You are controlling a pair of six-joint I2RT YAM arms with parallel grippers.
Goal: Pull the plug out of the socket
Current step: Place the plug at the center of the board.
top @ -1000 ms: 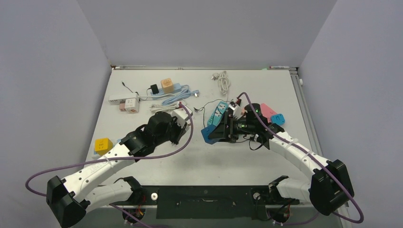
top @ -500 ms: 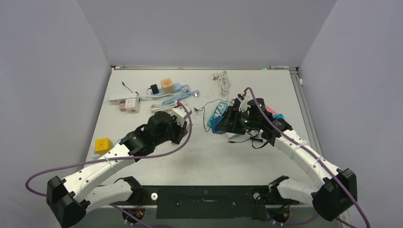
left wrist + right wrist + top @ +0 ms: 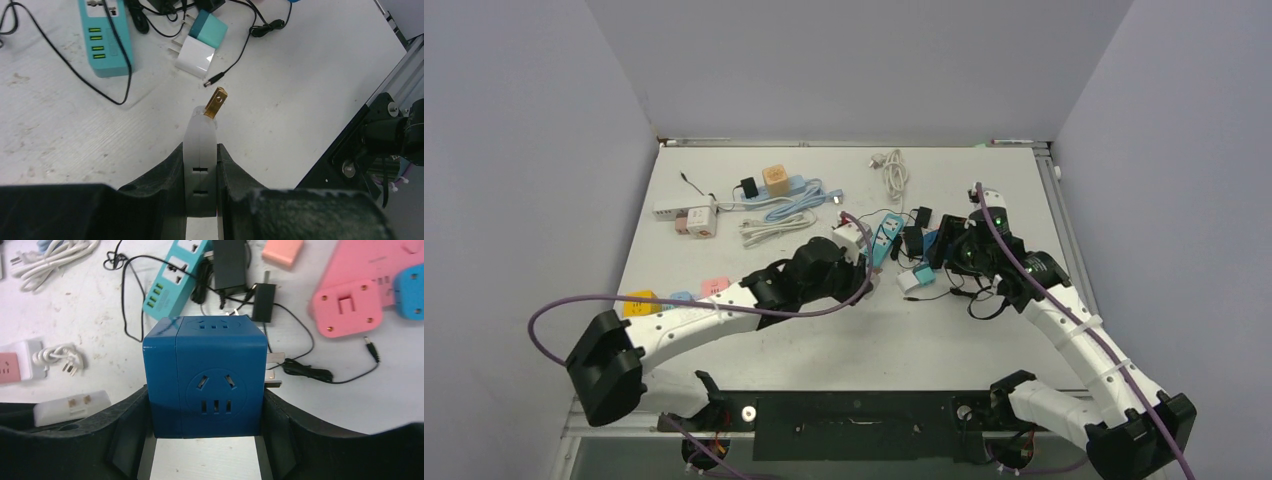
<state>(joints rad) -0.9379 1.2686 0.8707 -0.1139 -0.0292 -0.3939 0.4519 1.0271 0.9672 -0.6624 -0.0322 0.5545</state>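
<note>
A white plug (image 3: 200, 145) with a brass prong (image 3: 216, 102) sticking out ahead is clamped in my left gripper (image 3: 200, 152), which is shut on it above bare table. From above, that gripper (image 3: 856, 252) sits mid-table with the plug (image 3: 848, 236) at its tip. A dark blue cube socket (image 3: 205, 375) is held by its sides in my right gripper (image 3: 205, 397), with its front outlet face empty. In the top view the right gripper (image 3: 942, 248) hides part of the cube. Plug and socket are apart.
A teal power strip (image 3: 175, 280) with black adapters (image 3: 227, 265) and thin black leads lies between the arms. A white-and-teal adapter (image 3: 200, 45) is near it. Pink sockets (image 3: 350, 305) lie right, white cables (image 3: 50, 255) left, and a yellow cube (image 3: 639, 302) at the table's left edge.
My left arm has swung right toward the table's middle with the plug. My right gripper has carried the blue socket rightward and farther back.
</note>
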